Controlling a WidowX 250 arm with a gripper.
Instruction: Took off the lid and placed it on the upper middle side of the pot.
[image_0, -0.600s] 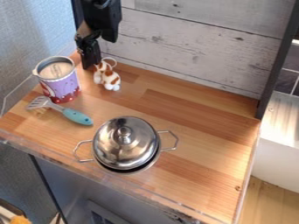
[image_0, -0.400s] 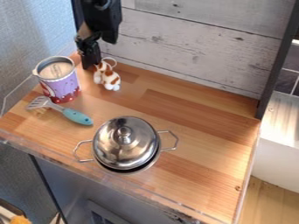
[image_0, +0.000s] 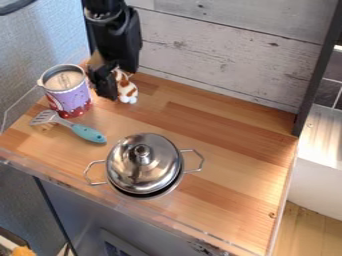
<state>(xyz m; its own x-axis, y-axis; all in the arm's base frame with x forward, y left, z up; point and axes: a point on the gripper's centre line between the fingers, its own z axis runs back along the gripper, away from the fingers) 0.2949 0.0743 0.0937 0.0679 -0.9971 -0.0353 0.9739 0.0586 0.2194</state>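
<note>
The black gripper (image_0: 105, 86) hangs at the upper left of the camera view, between the purple cup and the small toy animal, well behind and left of the pot. Whether it is open or shut cannot be made out. A silver lid (image_0: 148, 165) with a round knob covers the pot, sitting slightly off so that a dark gap shows along the front edge. The metal pot (image_0: 163, 192) stands on the wooden counter near its front, with a wire handle on each side.
A purple cup (image_0: 71, 98) stands at the left, and a spatula with a teal handle (image_0: 88, 133) lies in front of it. The white and brown toy animal (image_0: 127, 92) is partly behind the gripper. A grey plank wall (image_0: 220, 55) bounds the wooden counter (image_0: 234, 175) at the back.
The arm and gripper have come forward and down in the view, now covering part of the toy animal. Pot, lid, cup and spatula have stayed where they were.
</note>
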